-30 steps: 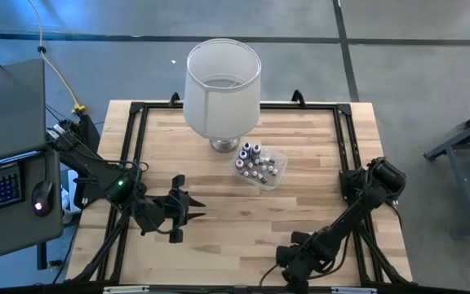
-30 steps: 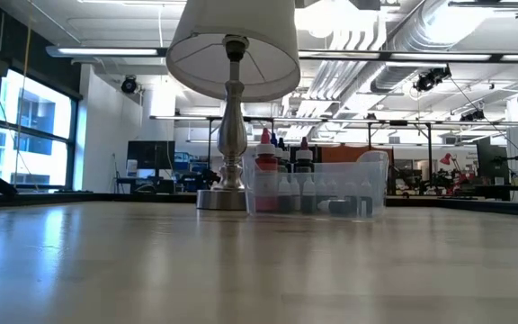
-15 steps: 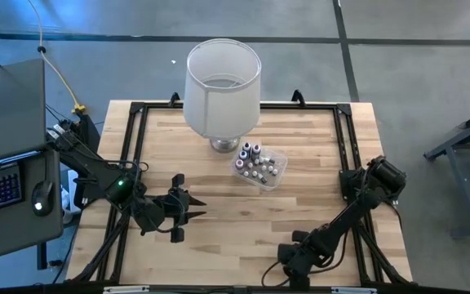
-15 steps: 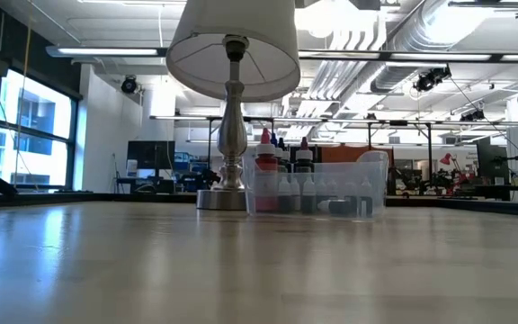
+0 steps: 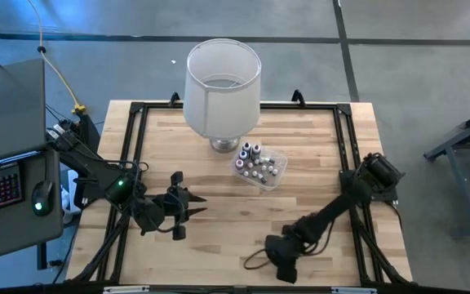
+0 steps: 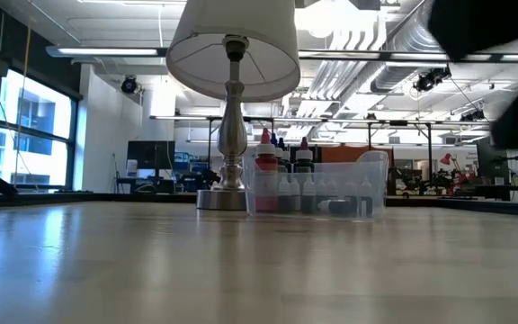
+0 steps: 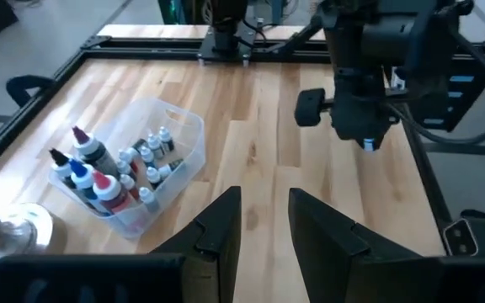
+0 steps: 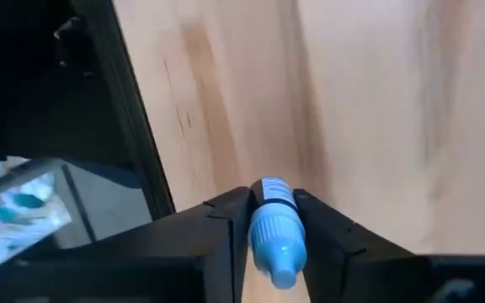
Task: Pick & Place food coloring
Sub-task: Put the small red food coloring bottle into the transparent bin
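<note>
while right gripper (image 8: 263, 220) pinches blue bottle (image 8: 274, 229) (near edge) — bare wood

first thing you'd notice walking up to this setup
The big white lampshade on its metal lamp base stands at the table's far edge, dwarfing all else. Right beside the base sits a clear plastic tub packed with tiny food coloring bottles. Near the front edge, the right gripper is clamped on a blue-capped bottle, while the left gripper waits open at the table's left side.
</note>
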Motion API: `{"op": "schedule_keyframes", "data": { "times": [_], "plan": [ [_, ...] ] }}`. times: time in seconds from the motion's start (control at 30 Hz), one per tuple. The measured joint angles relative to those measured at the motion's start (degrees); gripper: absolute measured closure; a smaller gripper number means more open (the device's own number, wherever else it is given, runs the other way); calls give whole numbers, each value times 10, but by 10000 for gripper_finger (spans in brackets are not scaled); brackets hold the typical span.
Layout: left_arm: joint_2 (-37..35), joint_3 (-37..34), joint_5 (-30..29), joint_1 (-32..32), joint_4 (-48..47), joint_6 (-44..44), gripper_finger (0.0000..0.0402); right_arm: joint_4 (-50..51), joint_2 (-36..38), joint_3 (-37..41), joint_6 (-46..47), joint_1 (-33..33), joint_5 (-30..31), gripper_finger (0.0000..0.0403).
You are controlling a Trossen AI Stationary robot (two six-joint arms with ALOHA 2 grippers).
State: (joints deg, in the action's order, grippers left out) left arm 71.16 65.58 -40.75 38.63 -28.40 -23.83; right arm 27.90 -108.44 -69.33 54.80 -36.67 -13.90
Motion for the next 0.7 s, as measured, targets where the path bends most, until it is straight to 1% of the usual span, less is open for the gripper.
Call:
{"op": "schedule_keyframes", "data": {
  "times": [0.07,0.17,0.2,0.27,0.37,0.47,0.6,0.7],
  "plan": [
    [0,0,-4,0,0,3,302,52,0,-35,-45,22,4,319],
    [0,0,-4,0,0,22,302,185,0,-106,-120,58,30,321],
    [0,0,-4,0,0,28,302,233,0,-131,-149,69,51,325],
    [0,0,-4,0,0,32,302,321,0,-182,-209,93,115,332],
    [0,0,-4,0,0,41,302,406,1,-234,-265,139,196,335],
    [0,0,7,0,-1,41,302,440,1,-248,-311,199,240,327],
    [0,0,29,0,-6,41,302,440,1,-226,-383,279,246,319],
    [0,0,41,0,-16,41,302,411,1,-191,-404,328,242,326]
  ]
}}
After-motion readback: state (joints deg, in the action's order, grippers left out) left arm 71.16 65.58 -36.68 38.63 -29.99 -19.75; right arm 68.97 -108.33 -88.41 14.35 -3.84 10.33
